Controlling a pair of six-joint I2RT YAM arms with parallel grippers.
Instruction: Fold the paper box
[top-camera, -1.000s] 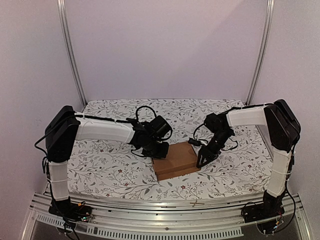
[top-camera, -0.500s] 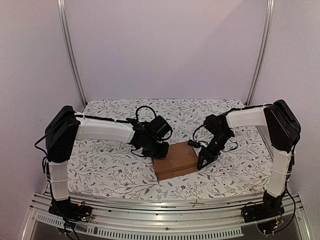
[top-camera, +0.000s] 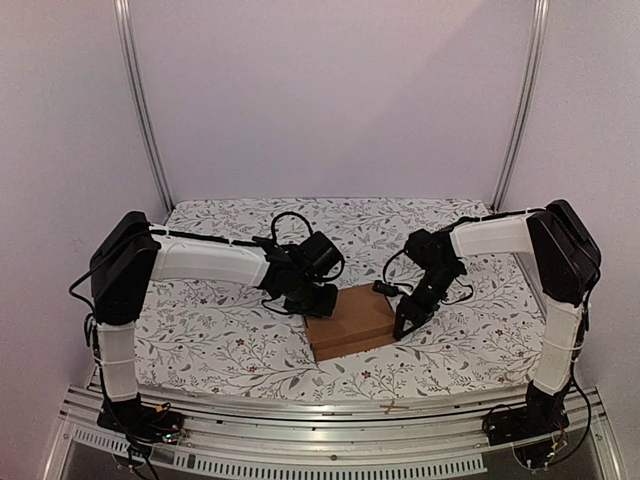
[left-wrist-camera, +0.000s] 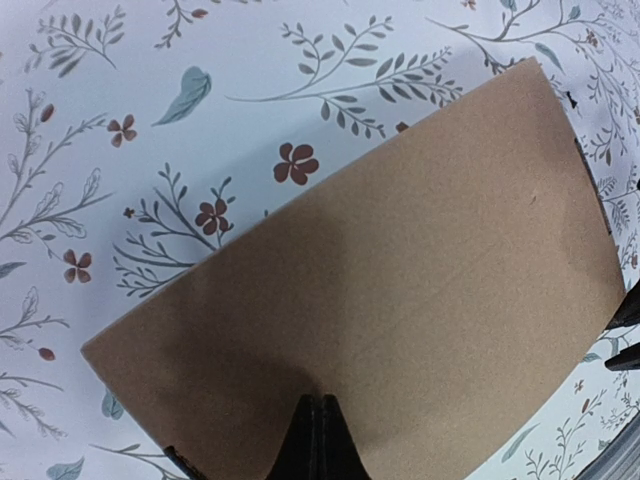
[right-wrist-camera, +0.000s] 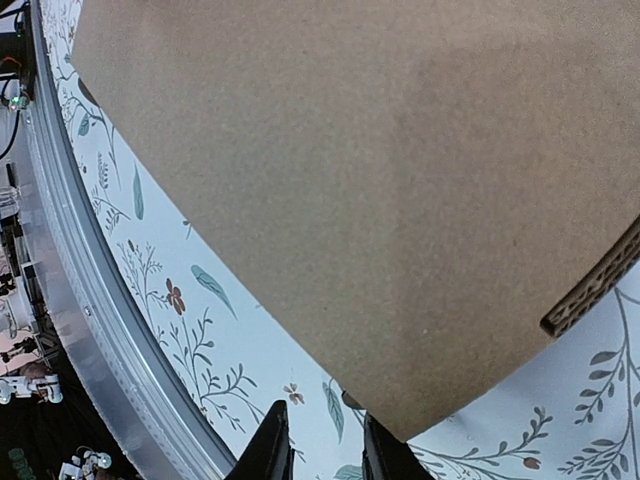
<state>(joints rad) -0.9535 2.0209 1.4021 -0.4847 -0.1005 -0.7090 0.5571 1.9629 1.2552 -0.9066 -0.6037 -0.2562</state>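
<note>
The paper box (top-camera: 350, 319) is a thin, flat, brown cardboard rectangle lying closed on the floral cloth. In the left wrist view the paper box (left-wrist-camera: 400, 280) fills most of the frame. My left gripper (left-wrist-camera: 318, 400) is shut, and its joined tips rest on the box's top face near its left far corner (top-camera: 318, 300). My right gripper (top-camera: 405, 324) sits low at the box's right edge. In the right wrist view the right gripper (right-wrist-camera: 322, 410) is open by a narrow gap with only cloth between its fingers. A corner of the box (right-wrist-camera: 400, 200) lies just beside one finger.
The floral cloth (top-camera: 220, 330) covers the table. An aluminium rail (top-camera: 330, 410) runs along the near edge, and the rail (right-wrist-camera: 90, 310) also shows in the right wrist view. Two metal posts (top-camera: 140, 100) and white walls enclose the back and sides.
My right gripper's jaws have narrowed and the arm has edged slightly left towards the box's right edge. The left arm and the box have not moved.
</note>
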